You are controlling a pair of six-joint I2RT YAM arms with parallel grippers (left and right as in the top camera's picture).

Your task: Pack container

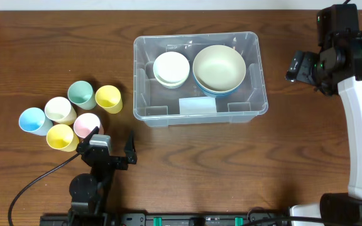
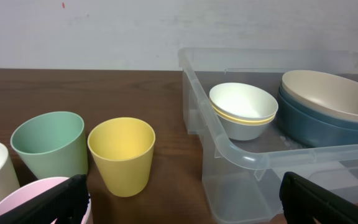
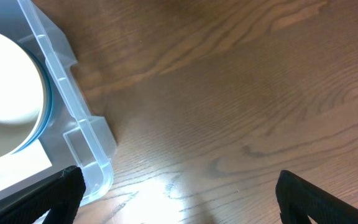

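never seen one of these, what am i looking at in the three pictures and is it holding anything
It is a robot with two arms at a wooden table. The overhead picture looks straight down from a fixed camera. The other two come from small cameras on each wrist, so the dark shapes at their lower corners are that arm's own fingers.

The left gripper sits at the bottom of the overhead view, beside six cups: blue cup, white cup, green cup, two yellow cups and a pink cup. The right gripper is at the far right, looking down at the table beside the container's corner.

The clear container holds a stack of small white bowls and a cream bowl nested in a blue one.

Both grippers are open and hold nothing.
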